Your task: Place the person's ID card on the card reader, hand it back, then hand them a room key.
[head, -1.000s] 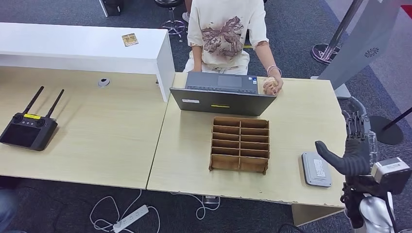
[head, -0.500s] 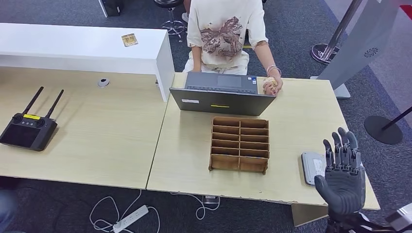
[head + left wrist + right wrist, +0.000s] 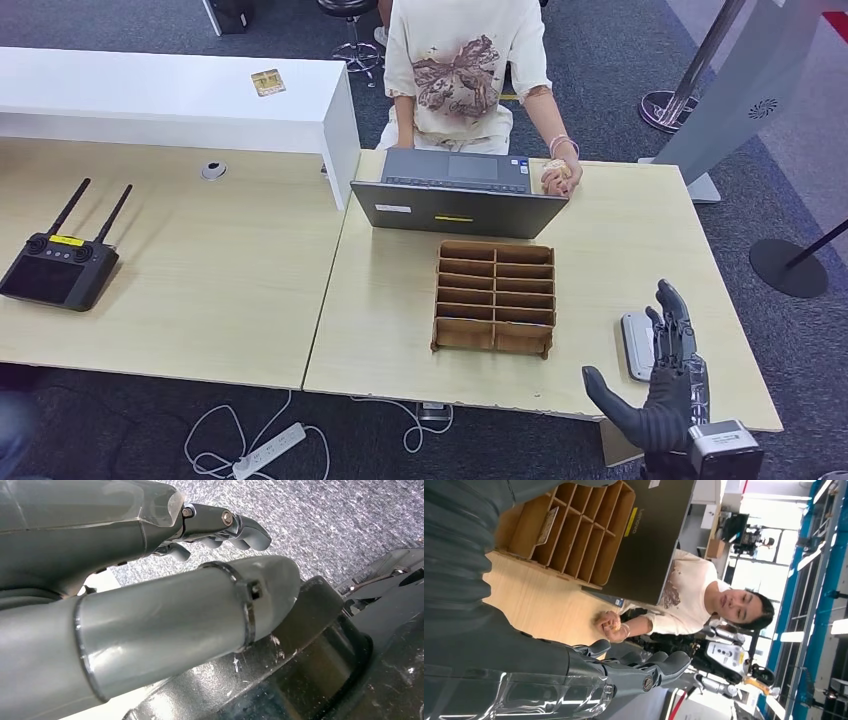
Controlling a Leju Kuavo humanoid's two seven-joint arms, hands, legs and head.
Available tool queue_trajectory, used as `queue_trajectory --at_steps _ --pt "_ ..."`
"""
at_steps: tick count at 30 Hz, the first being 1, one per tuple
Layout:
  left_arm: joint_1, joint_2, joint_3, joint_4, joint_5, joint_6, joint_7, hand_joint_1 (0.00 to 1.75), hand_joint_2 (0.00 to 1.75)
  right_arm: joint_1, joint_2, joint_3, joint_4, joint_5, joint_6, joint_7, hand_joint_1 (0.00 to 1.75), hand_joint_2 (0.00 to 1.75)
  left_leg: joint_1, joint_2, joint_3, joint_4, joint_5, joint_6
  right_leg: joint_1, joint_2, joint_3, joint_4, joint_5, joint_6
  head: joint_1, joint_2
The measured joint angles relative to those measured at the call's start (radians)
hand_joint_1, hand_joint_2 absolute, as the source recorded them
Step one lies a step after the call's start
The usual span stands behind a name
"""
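Note:
My right hand (image 3: 662, 385) hovers open over the table's near right corner, fingers straight and thumb out to the left, nothing in it. It partly covers the grey card reader (image 3: 635, 345). The person (image 3: 465, 60) sits across the table; their hand (image 3: 558, 177) rests beside the laptop (image 3: 458, 205), closed on something small. In the right wrist view my right hand (image 3: 524, 670) points toward the person's hand (image 3: 609, 625), and a pale card (image 3: 546, 525) leans in one slot of the wooden organizer (image 3: 569, 530). My left hand (image 3: 90, 530) hangs over grey carpet, holding nothing.
The wooden organizer (image 3: 494, 298) stands mid-table between the laptop and the near edge. A small card (image 3: 267, 82) lies on the white counter (image 3: 170, 95). A black remote controller (image 3: 58, 262) sits at far left. Stanchion bases stand on the floor at right.
My right hand has come in from beyond the table's right edge and dropped toward the near edge. The person's hand has stayed by the laptop.

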Motion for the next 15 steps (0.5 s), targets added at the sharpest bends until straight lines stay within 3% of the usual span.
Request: queue_trajectory --at_steps 8,15 --pt "0.0 -0.001 0.003 0.0 -0.003 0.005 0.0 0.0 0.0 0.012 0.014 0.007 -0.013 0.087 -0.069 0.003 0.0 1.75 0.0 0.0 0.0 0.0 0.0 0.0 0.0 0.0 0.0 0.0 0.0 0.0 0.0 0.0" --pt "0.0 -0.003 0.007 0.0 -0.014 0.007 -0.001 0.0 0.0 0.03 0.029 0.02 -0.052 0.315 -0.212 0.048 0.0 1.75 0.0 0.0 0.0 0.0 0.0 0.0 0.0 0.0 0.0 0.0 0.0 0.0 0.0 0.0"
